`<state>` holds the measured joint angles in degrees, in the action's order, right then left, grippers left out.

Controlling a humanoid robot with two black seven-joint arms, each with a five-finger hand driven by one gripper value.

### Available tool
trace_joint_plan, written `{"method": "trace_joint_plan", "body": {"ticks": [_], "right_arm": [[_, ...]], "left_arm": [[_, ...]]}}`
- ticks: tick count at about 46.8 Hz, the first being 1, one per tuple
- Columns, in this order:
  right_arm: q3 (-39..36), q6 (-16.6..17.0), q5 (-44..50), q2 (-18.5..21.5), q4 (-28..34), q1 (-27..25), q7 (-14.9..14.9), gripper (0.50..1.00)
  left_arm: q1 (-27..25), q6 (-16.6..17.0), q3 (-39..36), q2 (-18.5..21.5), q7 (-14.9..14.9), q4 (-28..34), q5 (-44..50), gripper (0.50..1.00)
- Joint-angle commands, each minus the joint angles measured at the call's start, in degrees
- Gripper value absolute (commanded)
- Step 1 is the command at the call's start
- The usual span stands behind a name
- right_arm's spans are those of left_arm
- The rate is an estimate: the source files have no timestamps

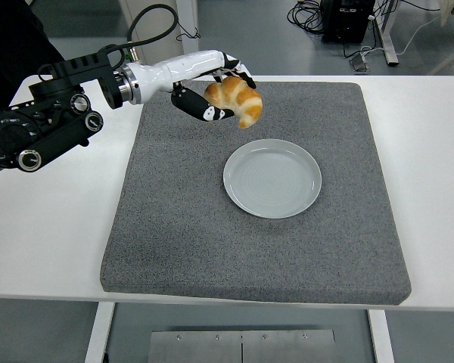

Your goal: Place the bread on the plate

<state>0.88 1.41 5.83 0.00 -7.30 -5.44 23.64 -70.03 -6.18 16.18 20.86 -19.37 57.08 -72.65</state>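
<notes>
Left hand (216,94) was clamped on the bread (236,100) (a croissant), held above the grey mat (174,219), just behind the plate (272,178).

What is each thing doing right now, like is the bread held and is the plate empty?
bread: held up in the air, not on the plate yet.
left hand: fingers closed around the bread, over the mat's far part.
plate: empty, flat on the mat.
grey mat: lying flat on the white table.
</notes>
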Motion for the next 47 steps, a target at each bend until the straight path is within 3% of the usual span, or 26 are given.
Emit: {"method": "trace_joint_plan", "body": {"ticks": [1,18,28,38,47], "right_arm": [[0.0,0.0,0.0,0.0,0.0,0.0,0.0,1.000],[0.0,0.0,0.1,0.0,0.0,0.0,0.0,1.000],[0.0,0.0,0.0,0.0,0.0,0.0,0.0,1.000],[0.0,0.1,0.0,0.0,0.0,0.0,0.0,1.000],[0.0,0.0,0.0,0.0,0.0,0.0,0.0,1.000]], "left_arm": [[-0.4,0.0,0.0,-2.1,0.6,-1.0,-0.7,0.557],[-0.6,1.5,0.0,-8.8,1.1,-4.4,-4.2,0.558],[0.0,2.4,-1.2,-10.1,1.1,-4.6,-4.6,0.558],[0.3,6.9,-6.2,-11.5,1.0,-6.4,-4.5,0.558],[2.2,7.3,-6.5,-12.2,1.0,-6.8,-4.5,0.558]]}}
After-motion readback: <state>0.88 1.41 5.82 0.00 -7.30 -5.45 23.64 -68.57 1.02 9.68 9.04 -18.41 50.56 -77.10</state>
